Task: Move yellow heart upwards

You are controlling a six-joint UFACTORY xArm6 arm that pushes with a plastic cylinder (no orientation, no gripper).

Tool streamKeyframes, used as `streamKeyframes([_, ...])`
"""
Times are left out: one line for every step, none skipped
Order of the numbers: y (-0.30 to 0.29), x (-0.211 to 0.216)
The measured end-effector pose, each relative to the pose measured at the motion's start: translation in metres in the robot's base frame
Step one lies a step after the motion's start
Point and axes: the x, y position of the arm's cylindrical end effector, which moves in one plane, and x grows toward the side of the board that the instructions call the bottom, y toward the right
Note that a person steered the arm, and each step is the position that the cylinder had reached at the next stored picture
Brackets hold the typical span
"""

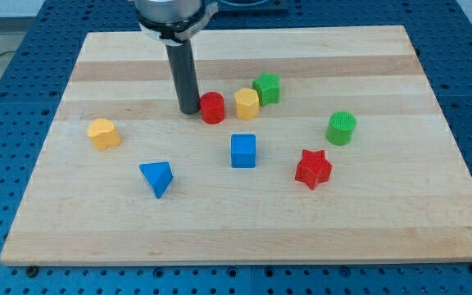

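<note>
Camera view looked down at a slant on a pale wooden board (244,229) that lay on a blue perforated table (6,49). My dark rod came down from the top of the frame, left of centre, and my tip (188,111) rested on the board just beside the red cylinder (212,107), on its left, so close that I could not tell whether the two touched. The arm carried no pincer, only this rod, so nothing could be spread or pressed together and nothing was held.

The yellow heart (104,133) sat at the left of the frame, near the board's left edge, well apart from my tip and lower left of it, with no other block close by.

Right of the red cylinder stood a yellow hexagonal block (247,103), and the green star (267,88) was just beside that, up and to the right. A green cylinder (342,128) stood alone toward the right. A blue cube (242,151) was near the middle, a blue triangular block (157,178) lay lower left of it, and a red star (313,169) lower right.
</note>
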Motion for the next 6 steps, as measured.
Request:
streamKeyframes([-0.016,0.021])
streamKeyframes([-0.033,0.068])
streamKeyframes([-0.065,0.093])
streamKeyframes([-0.131,0.107])
streamKeyframes([-0.167,0.093])
streamKeyframes([-0.131,0.067])
